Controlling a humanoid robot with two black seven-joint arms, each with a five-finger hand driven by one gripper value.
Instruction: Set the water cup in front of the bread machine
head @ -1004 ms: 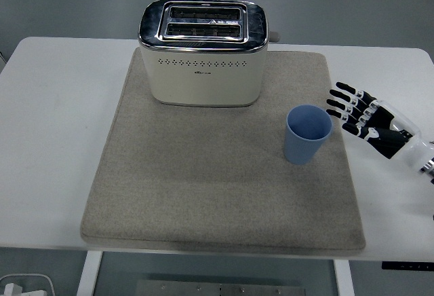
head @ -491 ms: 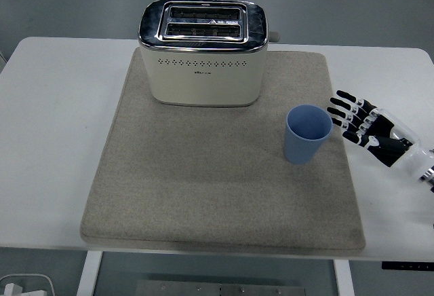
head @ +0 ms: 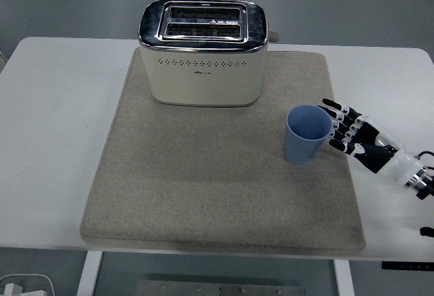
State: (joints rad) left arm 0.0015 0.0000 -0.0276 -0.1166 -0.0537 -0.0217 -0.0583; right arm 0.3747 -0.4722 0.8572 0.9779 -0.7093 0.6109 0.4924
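Since the right hand (head: 358, 138) is open and empty, the upright cup (head: 306, 134) sits just left of its fingertips.

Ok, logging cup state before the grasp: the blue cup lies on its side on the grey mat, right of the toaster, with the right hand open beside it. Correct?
Not quite. The head view shows the blue cup standing upright, mouth up, not on its side. The rest holds: it is on the grey mat, right of the toaster, with the right hand open beside it.
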